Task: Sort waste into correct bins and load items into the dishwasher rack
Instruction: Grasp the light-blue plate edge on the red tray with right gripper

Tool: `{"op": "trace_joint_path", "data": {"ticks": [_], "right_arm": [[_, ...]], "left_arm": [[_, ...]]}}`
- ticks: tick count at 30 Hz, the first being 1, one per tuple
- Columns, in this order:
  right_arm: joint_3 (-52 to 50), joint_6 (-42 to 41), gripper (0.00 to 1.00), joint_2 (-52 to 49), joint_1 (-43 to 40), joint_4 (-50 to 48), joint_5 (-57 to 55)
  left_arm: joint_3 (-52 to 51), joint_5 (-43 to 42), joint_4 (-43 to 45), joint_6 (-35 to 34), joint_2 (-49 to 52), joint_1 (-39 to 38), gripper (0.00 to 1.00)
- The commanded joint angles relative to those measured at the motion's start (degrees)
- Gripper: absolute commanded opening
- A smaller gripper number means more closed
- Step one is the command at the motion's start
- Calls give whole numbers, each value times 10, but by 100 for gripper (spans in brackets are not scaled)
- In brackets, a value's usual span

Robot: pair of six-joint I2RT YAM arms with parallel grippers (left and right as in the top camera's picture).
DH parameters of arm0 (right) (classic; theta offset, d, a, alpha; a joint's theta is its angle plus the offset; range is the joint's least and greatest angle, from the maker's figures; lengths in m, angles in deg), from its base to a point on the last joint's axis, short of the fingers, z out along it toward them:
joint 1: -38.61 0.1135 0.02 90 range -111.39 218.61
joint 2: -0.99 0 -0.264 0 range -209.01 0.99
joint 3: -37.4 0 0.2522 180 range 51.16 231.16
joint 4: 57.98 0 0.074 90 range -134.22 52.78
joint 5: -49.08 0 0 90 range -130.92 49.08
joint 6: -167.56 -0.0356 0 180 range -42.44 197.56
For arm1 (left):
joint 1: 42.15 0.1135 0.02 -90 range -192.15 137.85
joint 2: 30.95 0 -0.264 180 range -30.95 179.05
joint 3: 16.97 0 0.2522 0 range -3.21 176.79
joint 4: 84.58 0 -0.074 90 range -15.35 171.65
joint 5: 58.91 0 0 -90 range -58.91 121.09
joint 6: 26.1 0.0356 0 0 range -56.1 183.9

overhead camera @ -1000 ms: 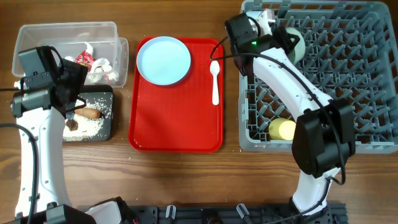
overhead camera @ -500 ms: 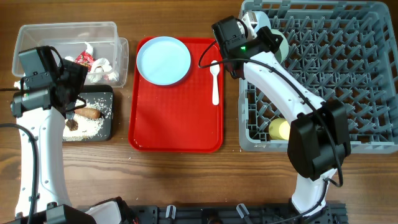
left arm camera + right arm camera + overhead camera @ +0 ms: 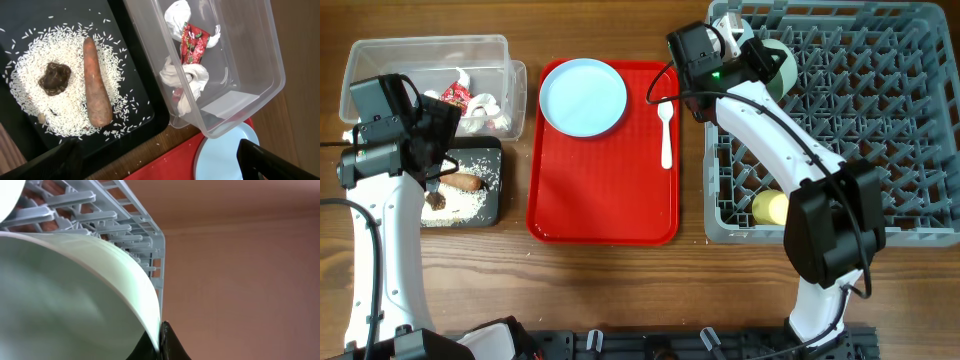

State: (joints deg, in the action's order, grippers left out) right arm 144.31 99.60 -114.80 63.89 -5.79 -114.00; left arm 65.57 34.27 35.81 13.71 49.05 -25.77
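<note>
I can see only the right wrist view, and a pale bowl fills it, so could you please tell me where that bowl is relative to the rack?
Observer: From overhead, the bowl is at the far left corner of the dishwasher rack, gripped by the right gripper.
Operator: Thank you. What is left to load?
Observer: The plate and the spoon lie on the red tray, left of the rack.
</note>
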Motion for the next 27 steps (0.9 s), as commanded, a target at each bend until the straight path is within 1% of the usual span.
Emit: {"op": "trace_joint_path", "data": {"ticks": [1, 5, 8, 9, 11, 12, 13, 14, 15, 18, 21, 23, 24, 25, 27], "right_arm": [[0, 3, 4, -37, -3, -2, 6], [0, 5, 4, -39, 5, 1, 6], [0, 5, 4, -39, 28, 22, 6], [0, 10, 12, -39, 40, 29, 6], [0, 32, 25, -39, 60, 31, 6], [0, 45, 34, -39, 71, 31, 6], [0, 55, 51, -39, 80, 32, 6], [0, 66, 61, -39, 91, 32, 6], [0, 70, 77, -39, 99, 31, 6], [0, 69, 97, -39, 112, 25, 7], [1, 71, 100, -36, 113, -8, 7], [8, 85, 100, -25, 116, -33, 46], [12, 89, 100, -16, 118, -46, 77], [17, 87, 100, 3, 121, -68, 144], [19, 38, 100, 38, 125, -105, 275]], "left_arm": [[3, 5, 2, 7, -5, -1, 100], [3, 5, 2, 7, -5, -1, 100], [3, 5, 2, 7, -5, -1, 100], [3, 5, 2, 7, -5, -1, 100], [3, 5, 2, 7, -5, -1, 100], [3, 6, 2, 7, -5, -1, 100], [3, 5, 2, 7, -5, -1, 100], [3, 6, 2, 7, -5, -1, 100], [3, 6, 2, 7, -5, -1, 100], [3, 6, 2, 7, -5, -1, 100], [3, 5, 2, 7, -5, -1, 100], [3, 5, 2, 7, -5, -1, 100], [3, 5, 2, 7, -5, -1, 100], [3, 5, 2, 7, -5, -1, 100], [3, 5, 2, 7, -5, -1, 100]]}}
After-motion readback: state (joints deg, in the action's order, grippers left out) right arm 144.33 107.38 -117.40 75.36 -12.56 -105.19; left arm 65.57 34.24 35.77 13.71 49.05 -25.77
